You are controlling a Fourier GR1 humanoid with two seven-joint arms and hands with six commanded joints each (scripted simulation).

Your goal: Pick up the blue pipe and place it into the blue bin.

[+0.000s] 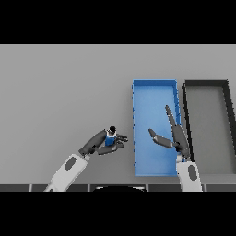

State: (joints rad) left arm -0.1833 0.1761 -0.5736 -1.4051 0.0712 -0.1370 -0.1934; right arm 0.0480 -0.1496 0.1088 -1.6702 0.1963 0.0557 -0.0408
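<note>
grey desk [60,92] carries all | dark bin [228,129] at far right, just beside blue bin [152,90] | right hand [177,138] over blue bin, fingers straight and spread wide | left hand [103,144] left of blue bin, fingers curled round blue pipe [110,137] (dark cap on top)
</note>
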